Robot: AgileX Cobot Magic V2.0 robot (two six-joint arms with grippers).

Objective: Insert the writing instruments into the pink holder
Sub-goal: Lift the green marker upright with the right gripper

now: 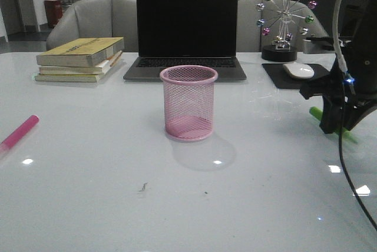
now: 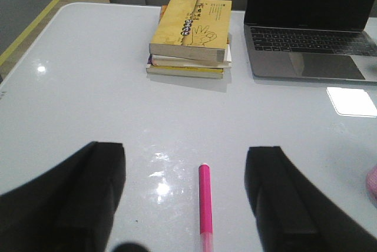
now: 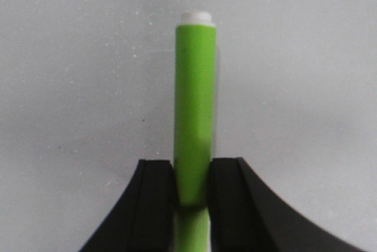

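Observation:
The pink mesh holder (image 1: 189, 103) stands upright in the middle of the table, empty as far as I can see. The magenta marker (image 1: 19, 131) lies flat near the left edge; in the left wrist view the magenta marker (image 2: 205, 199) rests on the table between the partly open fingers of my left gripper (image 2: 185, 202), touching neither. My right gripper (image 3: 193, 184) is shut on the green marker (image 3: 194, 105), whose white end points away from the fingers. In the front view the right gripper (image 1: 337, 121) is low at the table's right side, with the green marker (image 1: 318, 112) poking out.
A stack of books (image 1: 82, 57) sits at the back left and an open laptop (image 1: 186, 31) behind the holder. A mouse (image 1: 299, 70) on a black pad and a ball ornament (image 1: 283, 19) stand at the back right. A cable (image 1: 347, 169) hangs from the right arm.

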